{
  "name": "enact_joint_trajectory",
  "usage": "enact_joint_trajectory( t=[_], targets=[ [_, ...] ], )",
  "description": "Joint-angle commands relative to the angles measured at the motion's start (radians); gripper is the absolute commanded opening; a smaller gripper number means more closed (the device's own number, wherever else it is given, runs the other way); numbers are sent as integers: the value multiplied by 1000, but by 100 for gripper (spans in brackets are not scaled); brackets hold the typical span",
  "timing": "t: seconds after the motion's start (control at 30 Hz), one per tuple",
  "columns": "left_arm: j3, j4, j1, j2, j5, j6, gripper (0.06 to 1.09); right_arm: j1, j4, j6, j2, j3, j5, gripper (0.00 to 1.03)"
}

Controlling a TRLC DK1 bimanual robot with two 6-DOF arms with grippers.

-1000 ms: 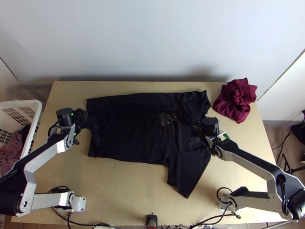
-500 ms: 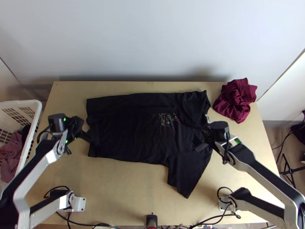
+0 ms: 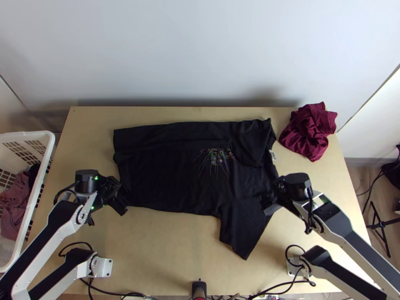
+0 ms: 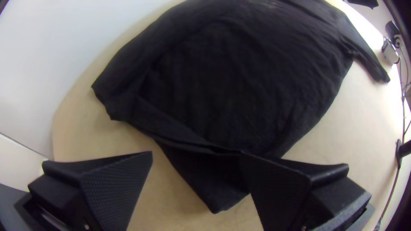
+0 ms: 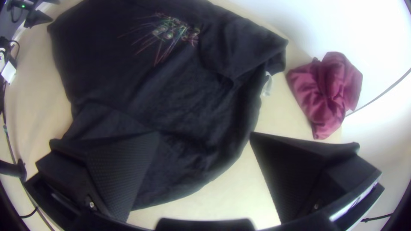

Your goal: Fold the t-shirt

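In the top view, the shirt lay across the middle of the surface, chest print up, hem toward the left arm and collar toward the right. Its far sleeve looked tucked in over the body, while the near sleeve stuck out toward the arms' bases. The left end effector was at the near hem corner, the right end effector by the near shoulder. That suggested the near side was due to be folded in, which called for a grip at both places, then a lift toward the middle. In the left wrist view, that arm's end effector was spread wide around the hem corner, where a flap ran askew and small creases crossed the black cloth. In the right wrist view, the other was spread too, straddling the shirt's edge, with a pale tag showing at the collar.
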Motion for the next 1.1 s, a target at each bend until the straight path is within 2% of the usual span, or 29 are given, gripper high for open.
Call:
enact_joint_trajectory(
  t=[0.0, 0.23, 0.43, 0.53, 0.77, 0.93, 1.07],
  targets=[
    [-24, -66, -63, -8, -31, -15, 104, 31, -94, 52, -57, -13, -38, 98],
    [-33, -107, -124, -14, -31, -59, 104, 71, -125, 81, -74, -46, -78, 98],
    [-43, -37, -149, 49, -33, -131, 104, 94, -122, 86, -73, -49, -87, 98],
    [-49, -26, -173, 58, -31, -153, 104, 120, -122, 98, -59, -49, -119, 98],
    [-49, 6, -204, 82, -40, -176, 104, 255, -149, 107, 29, -40, -196, 98],
    [-46, 28, -204, 118, -53, -174, 104, 371, -65, 129, 115, -58, -205, 98],
    [-47, 31, -204, 121, -53, -173, 104, 450, -79, 170, 150, 5, -236, 98]
  ],
)
